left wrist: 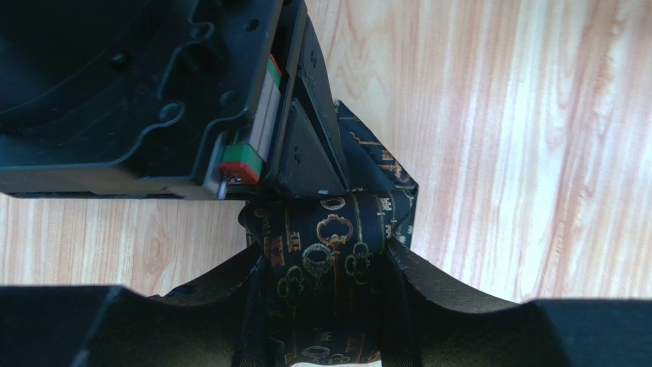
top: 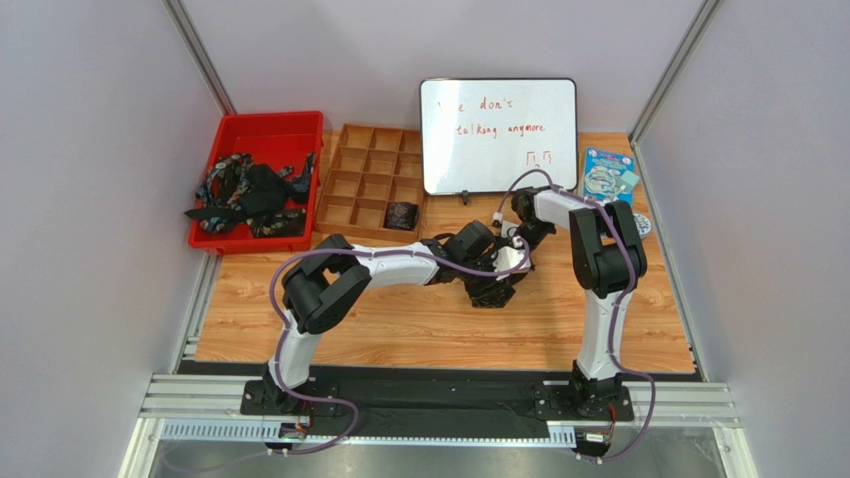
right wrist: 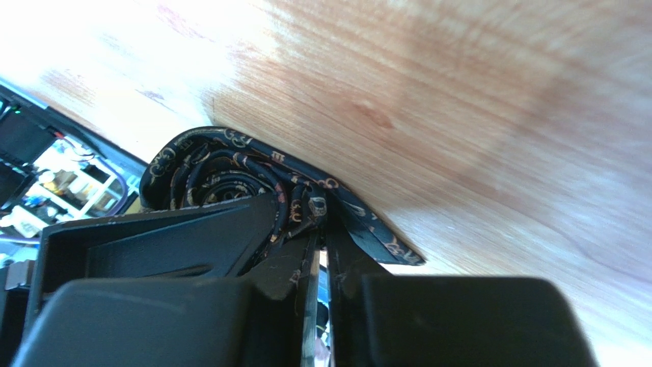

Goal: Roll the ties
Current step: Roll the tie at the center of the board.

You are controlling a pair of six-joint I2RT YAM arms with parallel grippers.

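From above, the left hand (top: pixel 489 289) and right hand (top: pixel 514 261) meet mid-worktop (top: pixel 419 329). At the left wrist, the rolled tie (left wrist: pixel 329 252) sits clamped between that hand's fingers (left wrist: pixel 413 290), its axis running finger to finger. At the right wrist, the tie's spiral end faces us, and the right hand's fingers (right wrist: pixel 191 245) pinch its outer layers.

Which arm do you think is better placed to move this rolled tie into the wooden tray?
Probably the left gripper: it straddles the rolled tie, and the wooden tray lies on its side.

Small grey-walled booth, evenly lit.
Plain walls (top: pixel 100 149) enclose a light wood-grain table (top: pixel 449 339); a whiteboard (top: pixel 499 134) with red handwriting stands at its back edge.
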